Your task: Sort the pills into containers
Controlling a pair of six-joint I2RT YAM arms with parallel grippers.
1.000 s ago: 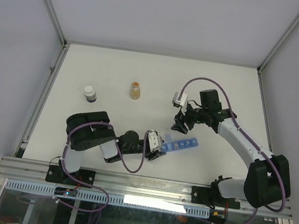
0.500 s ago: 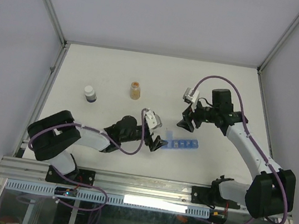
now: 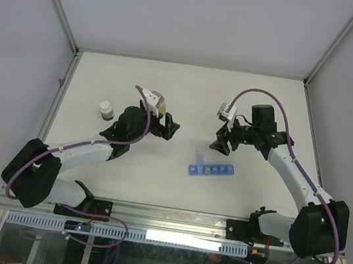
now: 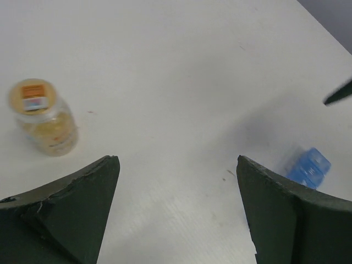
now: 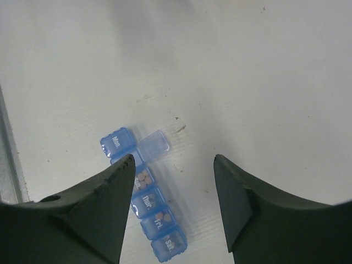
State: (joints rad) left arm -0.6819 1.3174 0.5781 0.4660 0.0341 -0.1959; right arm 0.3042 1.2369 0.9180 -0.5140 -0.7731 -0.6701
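Over a white worktop [image 3: 105, 75] walled in pale grey, looking down on two arms. Finding the blue pill organiser strip [image 3: 210, 170] [image 5: 147, 201] [image 4: 309, 168] lying flat right of centre, toward the near edge, touched by neither tool. Seeing one lid [image 5: 153, 144] flipped open sideways, with small brownish pills [image 5: 144, 177] showing in the compartment beside it. Noting the right tool [image 3: 218, 145] [image 5: 173, 159] hovering just far of the strip, jaws parted partway, gripping nothing. Noting the left tool [image 3: 165, 129] [image 4: 176, 165] hanging well apart to the left, jaws spread wide and empty, near an amber bottle [image 4: 44, 118] standing upright. Spotting a white-capped bottle [image 3: 106, 109] farther left.
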